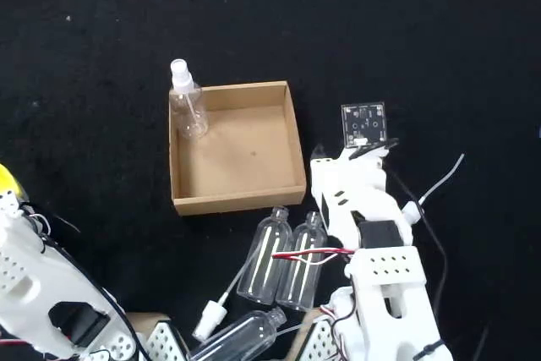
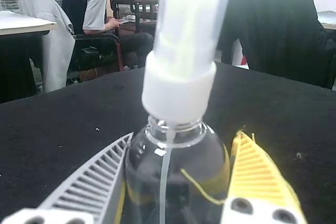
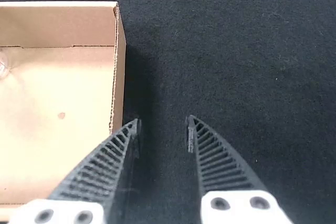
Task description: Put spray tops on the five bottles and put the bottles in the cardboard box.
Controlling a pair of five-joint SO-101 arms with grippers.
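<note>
One of five finished: capped bottle (image 1: pixel 188 106) upright in far left corner of cardboard box (image 1: pixel 241 200). Firmly clamped in left gripper (image 2: pixel 184 139), a second bottle (image 2: pixel 178 177), spray top (image 2: pixel 181 72) already sitting on its neck; probably next for the box. Left to do: three bare bottles (image 1: pixel 269 255) lying on table (image 1: pixel 439 57) just near of the box, one loose spray top (image 1: pixel 211 319) beside them. Empty right gripper (image 3: pixel 164 123), jaws moderately apart, hovering just right of the box. Roughly one third through, by judgement.
</note>
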